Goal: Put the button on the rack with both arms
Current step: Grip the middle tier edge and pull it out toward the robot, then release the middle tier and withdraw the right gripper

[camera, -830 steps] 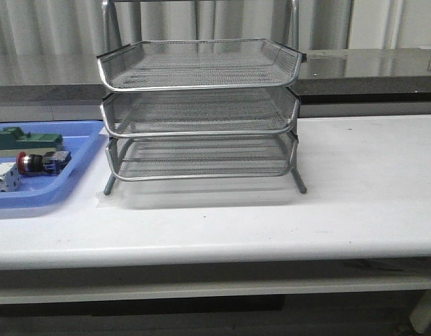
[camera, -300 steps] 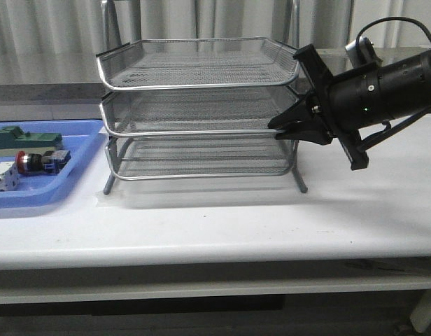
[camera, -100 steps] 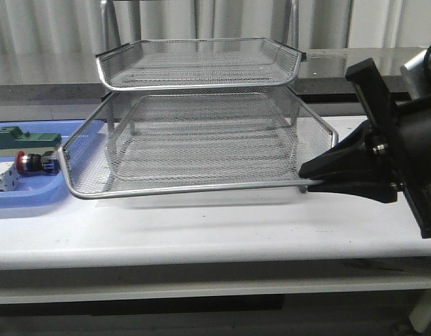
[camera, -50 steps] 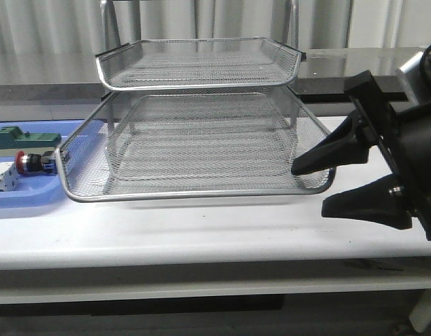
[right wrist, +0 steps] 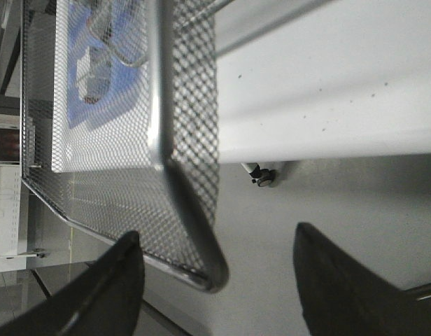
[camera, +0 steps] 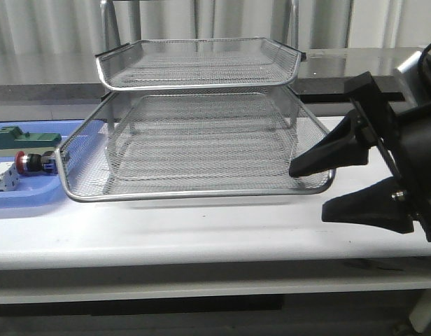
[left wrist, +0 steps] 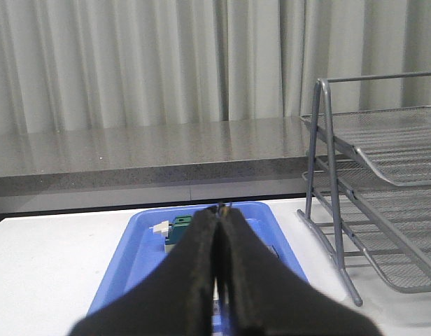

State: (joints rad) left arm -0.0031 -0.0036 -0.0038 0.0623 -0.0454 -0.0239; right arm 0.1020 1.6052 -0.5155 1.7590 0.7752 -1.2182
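The rack (camera: 199, 63) stands mid-table with its middle tray (camera: 194, 150) pulled out toward me. My right gripper (camera: 308, 190) is open, its jaws above and below the tray's front right corner, not gripping it; the right wrist view shows the corner rim (right wrist: 201, 259) between the spread fingers. The button (camera: 32, 162), with its red head, lies in the blue tray (camera: 33, 199) at the left. My left gripper (left wrist: 219, 210) is shut and empty, above the blue tray (left wrist: 142, 238); its fingers hide the button there. The left arm is outside the front view.
A green block (camera: 23, 138) and a white part (camera: 4, 180) share the blue tray. The pulled-out mesh tray overhangs the blue tray's right edge. The rack's frame and legs (left wrist: 320, 175) stand right of the left gripper. A grey counter (camera: 383, 66) runs behind.
My right gripper has opened and let go of the middle tray's front rim, after pulling the tray out. The tray has stayed pulled out.
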